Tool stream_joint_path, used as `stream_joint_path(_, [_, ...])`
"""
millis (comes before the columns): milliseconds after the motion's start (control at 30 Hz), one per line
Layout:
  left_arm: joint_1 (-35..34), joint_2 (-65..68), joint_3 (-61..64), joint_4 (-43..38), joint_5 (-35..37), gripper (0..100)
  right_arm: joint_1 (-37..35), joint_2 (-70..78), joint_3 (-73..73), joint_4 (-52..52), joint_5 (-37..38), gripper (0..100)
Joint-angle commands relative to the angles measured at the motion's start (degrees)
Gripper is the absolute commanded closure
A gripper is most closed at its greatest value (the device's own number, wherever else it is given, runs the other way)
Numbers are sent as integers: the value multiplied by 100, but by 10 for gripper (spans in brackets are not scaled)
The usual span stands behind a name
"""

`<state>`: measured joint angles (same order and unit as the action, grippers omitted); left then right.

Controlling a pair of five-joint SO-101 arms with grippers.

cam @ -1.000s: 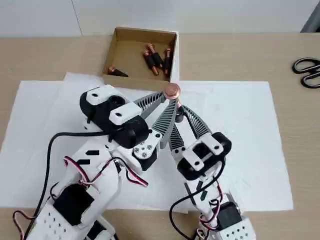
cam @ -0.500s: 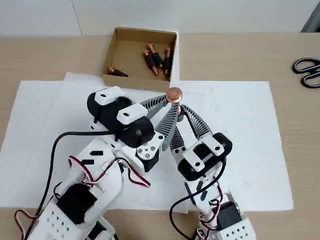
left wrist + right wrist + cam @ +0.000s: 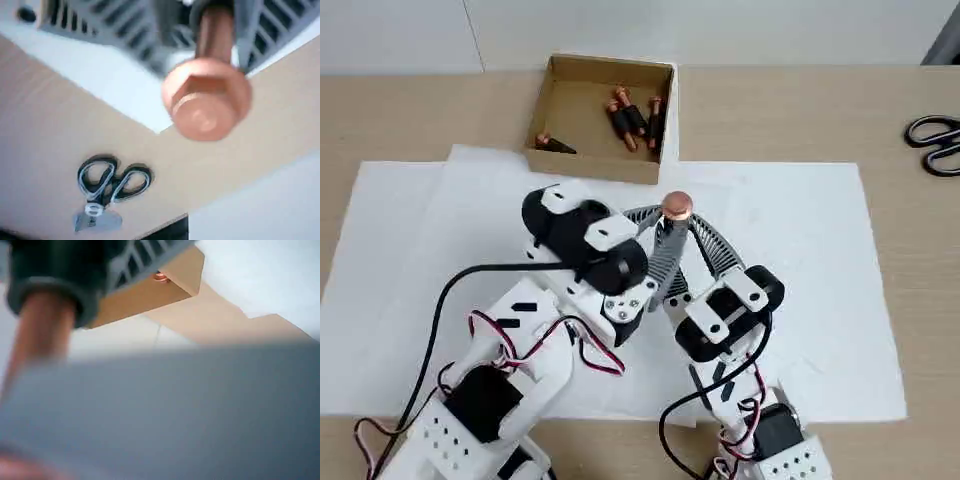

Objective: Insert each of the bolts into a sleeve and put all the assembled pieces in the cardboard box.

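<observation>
A copper bolt stands head up over the white paper, just in front of the cardboard box. Both grippers meet at it. My left gripper comes in from the left and is shut on the bolt; the left wrist view has the bolt head close up, its shaft running between grey fingers. My right gripper rises from the near side. In the right wrist view a black sleeve sits on the copper shaft, with a blurred grey finger across the front. Several assembled pieces lie in the box.
White paper covers the middle of the table under both arms. Black scissors lie at the far right edge, also in the left wrist view as scissors. The cardboard box is behind the sleeve.
The left arm has swung to the right and toward the near side, carrying the bolt head away from the box edge. The right arm's body has stayed in place.
</observation>
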<state>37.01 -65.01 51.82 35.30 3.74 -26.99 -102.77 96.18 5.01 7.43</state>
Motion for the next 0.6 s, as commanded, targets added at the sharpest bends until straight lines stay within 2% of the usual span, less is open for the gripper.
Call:
stream_joint_path(0, [0, -18, -48, 440, -79, 772, 4, -119, 9, -171, -35, 994])
stream_joint_path(233, [-53, 141, -251, 536, -105, 765, 4, -119, 9, -171, -35, 994])
stream_joint_path(433, [-905, 97, -1349, 132, -105, 765, 4, -119, 26, -127, -35, 994])
stream_joint_path(567, [-914, -202, -1675, 800, -114, 773, 4, -119, 26, -127, -44, 994])
